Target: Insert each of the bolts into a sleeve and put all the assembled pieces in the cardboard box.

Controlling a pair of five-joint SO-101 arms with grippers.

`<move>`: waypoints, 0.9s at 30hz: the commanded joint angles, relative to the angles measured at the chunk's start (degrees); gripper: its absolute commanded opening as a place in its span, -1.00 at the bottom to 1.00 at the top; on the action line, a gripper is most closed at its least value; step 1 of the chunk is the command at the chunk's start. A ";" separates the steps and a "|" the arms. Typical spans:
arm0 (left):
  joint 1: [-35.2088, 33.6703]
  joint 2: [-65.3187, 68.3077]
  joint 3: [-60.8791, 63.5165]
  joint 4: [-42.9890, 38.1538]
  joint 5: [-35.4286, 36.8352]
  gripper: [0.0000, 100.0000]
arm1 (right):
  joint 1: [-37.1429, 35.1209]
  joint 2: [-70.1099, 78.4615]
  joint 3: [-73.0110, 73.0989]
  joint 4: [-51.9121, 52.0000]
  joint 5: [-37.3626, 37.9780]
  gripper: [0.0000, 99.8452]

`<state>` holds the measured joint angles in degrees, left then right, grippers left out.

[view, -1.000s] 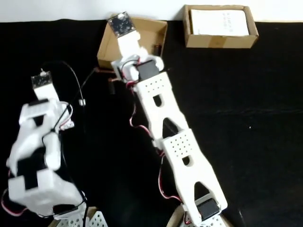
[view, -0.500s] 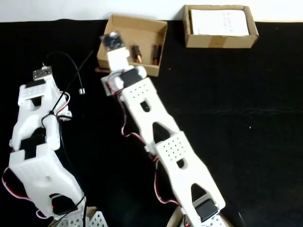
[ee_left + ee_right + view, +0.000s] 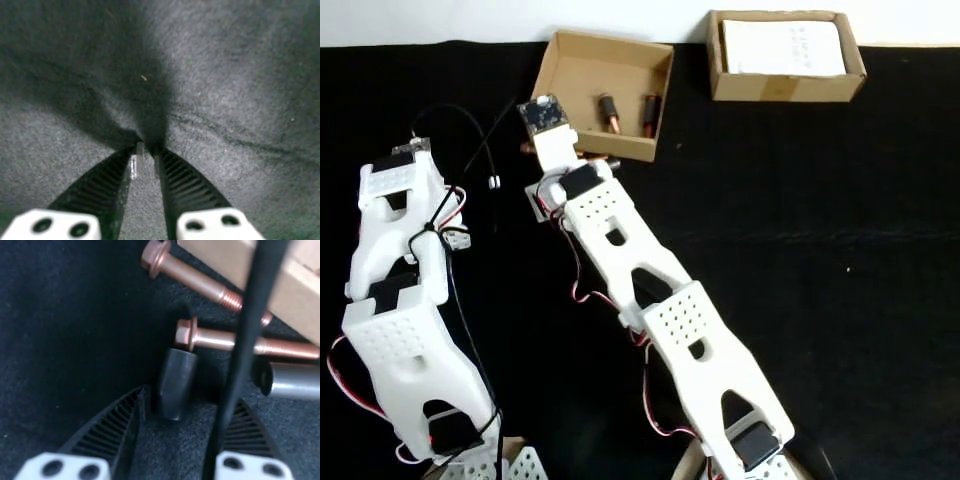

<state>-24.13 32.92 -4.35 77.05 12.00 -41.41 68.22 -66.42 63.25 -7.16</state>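
Observation:
In the right wrist view my right gripper is open just above the black cloth, its jaws on either side of a short black sleeve. Two copper bolts lie just beyond it, and a grey sleeve lies beside them. They sit against the front wall of the cardboard box, near its left corner. Two assembled pieces lie inside the box. My left gripper is shut and holds nothing, low over bare cloth at the table's left.
A second cardboard box holding white paper stands at the back right. A black cable crosses the right wrist view in front of the bolts. Loose wires run between the two arms.
The right arm has drawn back from over the box and swung left, down to the parts in front of it. The left gripper has stayed low over the cloth.

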 commanded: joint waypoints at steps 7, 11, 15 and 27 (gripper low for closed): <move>-0.48 0.75 -1.45 -0.18 2.20 -0.98 | 0.22 -0.13 3.91 -2.15 -0.44 -0.78; -0.57 0.75 -1.45 -0.18 2.20 -0.98 | 0.84 -0.13 3.38 -2.24 -0.09 -0.96; -0.57 0.75 -1.54 -0.18 2.20 -0.98 | 1.71 -0.66 3.38 -0.66 0.00 -0.97; -0.57 0.84 -1.54 -0.18 2.20 -0.98 | 1.63 -6.37 -7.78 29.49 7.82 -0.97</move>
<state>-24.04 33.10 -4.62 77.05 13.85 -39.74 67.08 -70.73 84.88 -1.54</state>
